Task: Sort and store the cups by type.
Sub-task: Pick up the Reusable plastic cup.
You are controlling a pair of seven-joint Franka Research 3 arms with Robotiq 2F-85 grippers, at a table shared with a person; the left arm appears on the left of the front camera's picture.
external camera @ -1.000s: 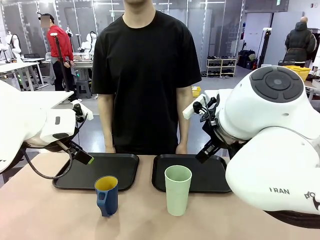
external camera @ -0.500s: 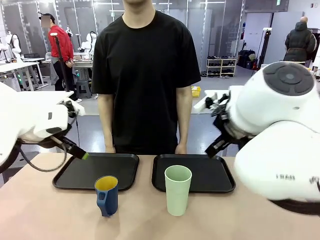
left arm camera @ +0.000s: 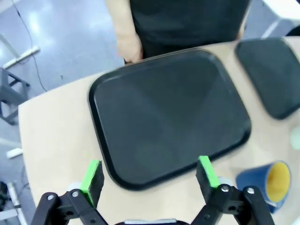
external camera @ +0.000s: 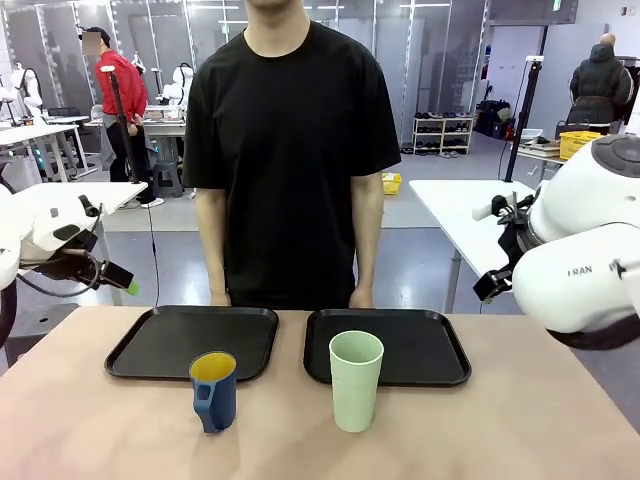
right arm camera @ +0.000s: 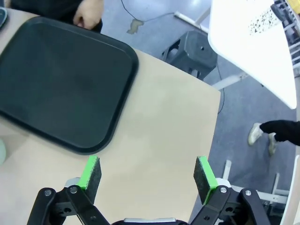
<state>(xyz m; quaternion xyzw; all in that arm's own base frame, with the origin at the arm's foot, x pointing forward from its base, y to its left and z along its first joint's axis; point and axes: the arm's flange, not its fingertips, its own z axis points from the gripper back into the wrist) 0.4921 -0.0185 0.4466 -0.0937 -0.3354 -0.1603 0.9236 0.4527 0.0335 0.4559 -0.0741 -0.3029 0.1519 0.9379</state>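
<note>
A dark blue mug (external camera: 213,390) with a yellow inside stands on the table in front of the left black tray (external camera: 170,340). To its right, a pale mint-green tumbler (external camera: 356,380) stands before the right black tray (external camera: 425,345). My left gripper (external camera: 125,283) hangs over the table's left side, and my right gripper (external camera: 490,287) hovers over its right side. In the left wrist view the left gripper (left arm camera: 150,174) stands open over the near edge of its tray (left arm camera: 168,112), the mug (left arm camera: 265,180) at lower right. The right gripper (right arm camera: 147,172) is open above bare tabletop beside a tray (right arm camera: 61,89).
A person in a black shirt stands at the far side, hands hanging by the trays' far edges (left arm camera: 129,47) (right arm camera: 89,11). Both trays hold nothing. A grey stool (right arm camera: 197,51) and a white table (right arm camera: 253,42) stand beyond the right end.
Both arms have drawn back from above the trays, the left one to the left and the right one to the right. The cups have not moved.
</note>
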